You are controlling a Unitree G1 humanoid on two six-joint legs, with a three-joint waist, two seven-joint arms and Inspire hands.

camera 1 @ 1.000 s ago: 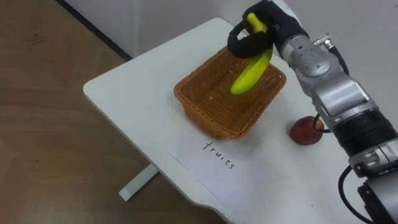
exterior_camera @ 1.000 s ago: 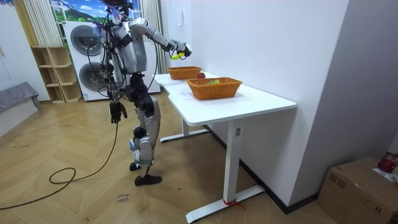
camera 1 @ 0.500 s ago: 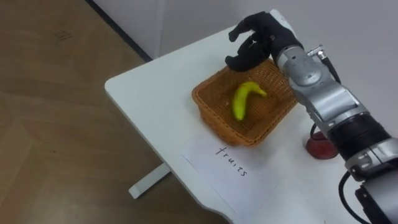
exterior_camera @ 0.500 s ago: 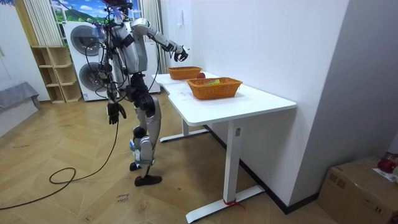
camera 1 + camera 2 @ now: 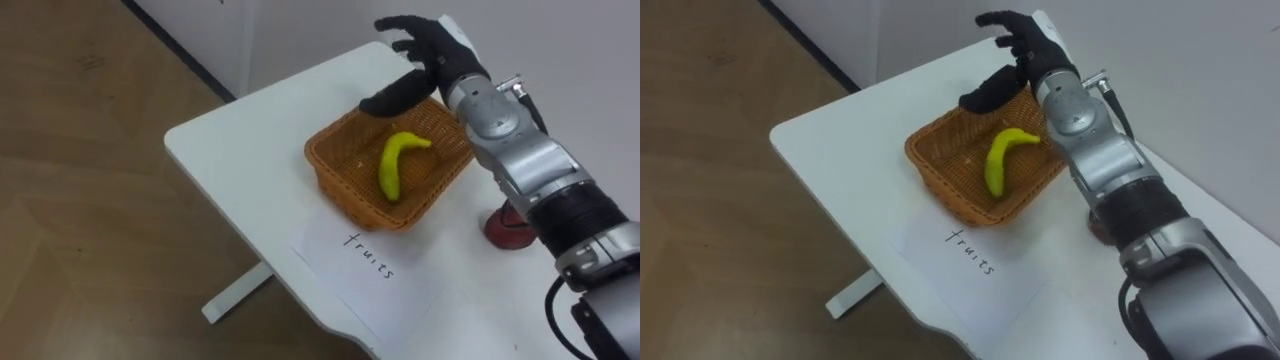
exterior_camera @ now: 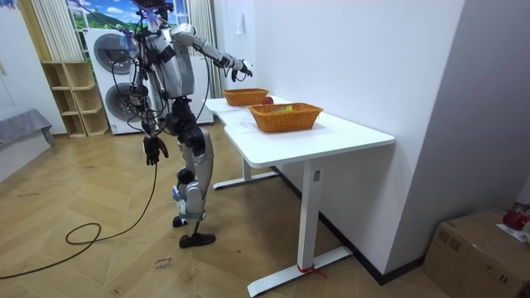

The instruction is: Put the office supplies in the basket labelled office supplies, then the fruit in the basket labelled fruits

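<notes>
The banana is lying in the fruit basket near the table's left edge, the right hand is hovering empty and spread-fingered above, and the apple is sitting unsorted alongside

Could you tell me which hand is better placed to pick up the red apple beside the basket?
Probably the right: the right hand is open above the basket, with the red apple beside its forearm; the left hand hangs at the robot's side.
</notes>
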